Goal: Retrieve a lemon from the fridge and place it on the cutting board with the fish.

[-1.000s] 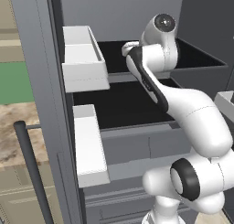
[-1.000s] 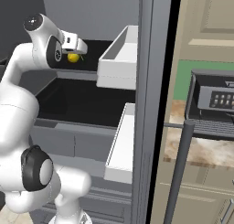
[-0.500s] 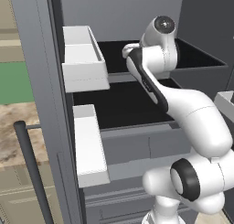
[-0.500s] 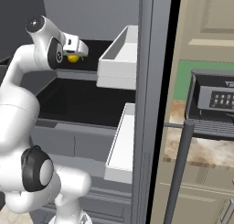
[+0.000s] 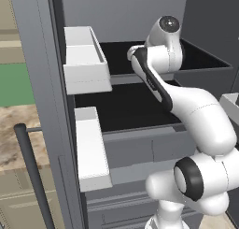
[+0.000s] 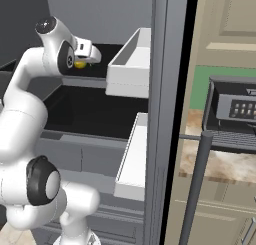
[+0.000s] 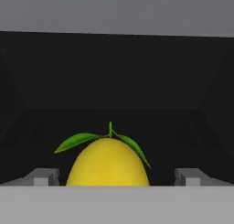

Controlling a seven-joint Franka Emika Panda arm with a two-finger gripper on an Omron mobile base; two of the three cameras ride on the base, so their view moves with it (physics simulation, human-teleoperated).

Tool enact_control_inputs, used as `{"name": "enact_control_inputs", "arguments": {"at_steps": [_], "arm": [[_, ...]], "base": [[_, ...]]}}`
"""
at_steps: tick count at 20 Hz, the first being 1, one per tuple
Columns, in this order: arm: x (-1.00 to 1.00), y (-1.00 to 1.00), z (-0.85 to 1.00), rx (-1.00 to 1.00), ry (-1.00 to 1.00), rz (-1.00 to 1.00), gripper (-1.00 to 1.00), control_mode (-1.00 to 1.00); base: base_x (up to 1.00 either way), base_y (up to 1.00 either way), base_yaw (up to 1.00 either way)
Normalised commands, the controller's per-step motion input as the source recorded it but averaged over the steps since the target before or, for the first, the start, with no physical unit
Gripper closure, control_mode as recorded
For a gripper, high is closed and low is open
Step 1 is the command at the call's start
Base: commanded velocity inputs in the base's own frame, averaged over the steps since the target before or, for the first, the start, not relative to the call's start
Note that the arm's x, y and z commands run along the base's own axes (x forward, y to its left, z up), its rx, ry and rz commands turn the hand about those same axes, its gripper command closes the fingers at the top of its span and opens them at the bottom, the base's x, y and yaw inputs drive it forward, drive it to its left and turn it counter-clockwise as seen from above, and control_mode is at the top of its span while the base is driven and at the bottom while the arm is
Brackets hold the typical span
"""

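Note:
The fridge [image 6: 161, 89] stands open, and my arm reaches onto its upper black shelf [image 5: 116, 53]. The lemon [image 7: 109, 163], bright yellow with two green leaves, lies on that shelf close in front of the hand. My gripper [image 7: 116, 178] is open, one fingertip on each side of the lemon with a gap to it. In the right base view the lemon [image 6: 79, 65] peeks out under the gripper [image 6: 91, 57]. In the left base view the arm's own links hide the hand. The cutting board and the fish are out of view.
White door bins [image 5: 86, 60] [image 5: 92, 148] hang on the left door, others [image 6: 131, 64] [image 6: 132, 156] on the right door. Grey drawers [image 5: 140, 148] sit below a second black shelf [image 6: 95, 111]. A dark appliance [image 6: 235, 111] and a bar handle [image 6: 196, 189] stand at the right.
The hand has edged a little deeper over the shelf toward the lemon. Its jaws have stayed wide and the lemon has not moved.

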Motion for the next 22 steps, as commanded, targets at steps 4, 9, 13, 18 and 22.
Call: {"name": "enact_control_inputs", "arguments": {"at_steps": [4,9,13,18,22], "arm": [[0.14,0.0,0.0,0.0,0.02,0.0,-1.0,-1.0],[0.12,0.0,-0.03,0.0,0.03,0.0,-1.0,-1.0],[0.04,0.0,-0.12,0.0,0.05,0.0,1.0,-1.0],[0.0,0.0,-0.14,0.0,0.09,0.0,1.0,-1.0],[0.0,0.0,-0.08,0.0,0.04,0.0,1.0,-1.0]], "base": [[0.0,0.0,0.0],[0.0,0.0,0.0],[0.0,0.0,0.0],[0.0,0.0,0.0],[0.0,0.0,0.0]]}}
